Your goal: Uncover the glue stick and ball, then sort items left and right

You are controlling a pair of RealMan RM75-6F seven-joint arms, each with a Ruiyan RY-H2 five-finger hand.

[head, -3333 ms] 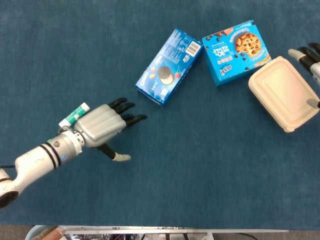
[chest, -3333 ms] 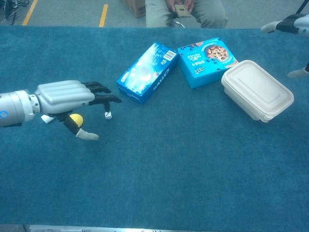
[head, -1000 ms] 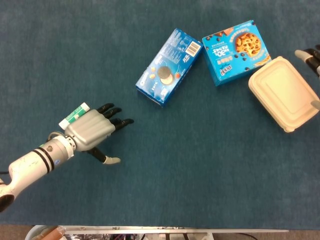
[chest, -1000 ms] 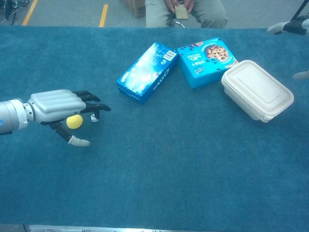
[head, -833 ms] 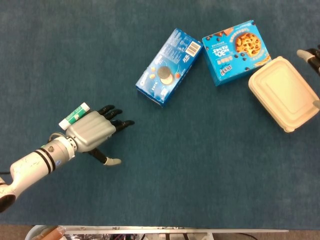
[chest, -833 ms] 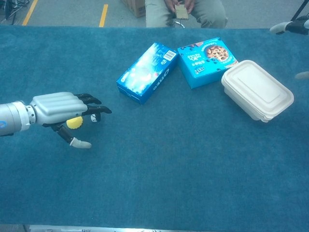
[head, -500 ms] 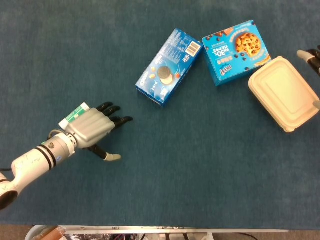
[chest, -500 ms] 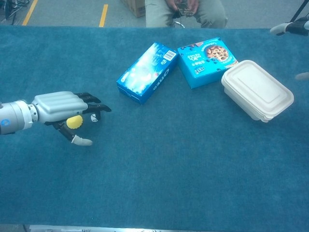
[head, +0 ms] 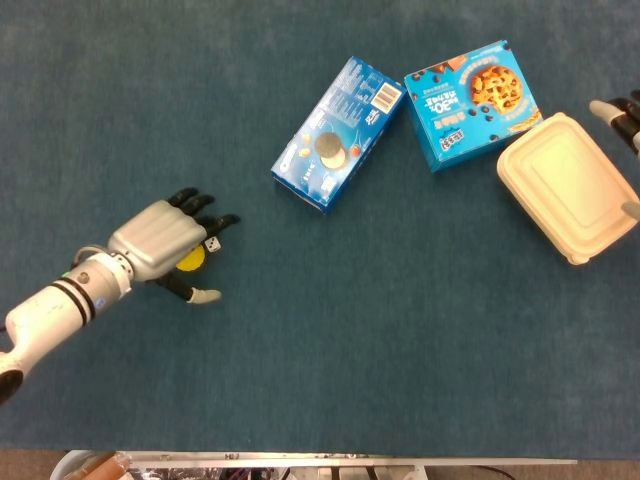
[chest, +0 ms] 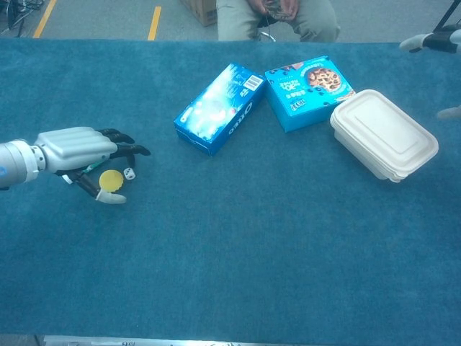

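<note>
the yellow ball [chest: 111, 179] lies on the blue table cover [chest: 252, 238] at the left, under the left hand [chest: 75, 148], whose fingers are spread apart and hold nothing. a small white die [chest: 129, 173] sits just right of the ball. the glue stick is partly hidden. farther right lie the oreo box [chest: 218, 109], the cookie box [chest: 307, 91] and the white container [chest: 383, 134]. the right hand [chest: 432, 41] shows only at the far right edge; its finger state cannot be told.

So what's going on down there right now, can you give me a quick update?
Left hand open, fingers spread over the ball. Right hand at far edge, state unclear. Glue stick partly hidden. Boxes and container sit right of centre, nothing blocking.
</note>
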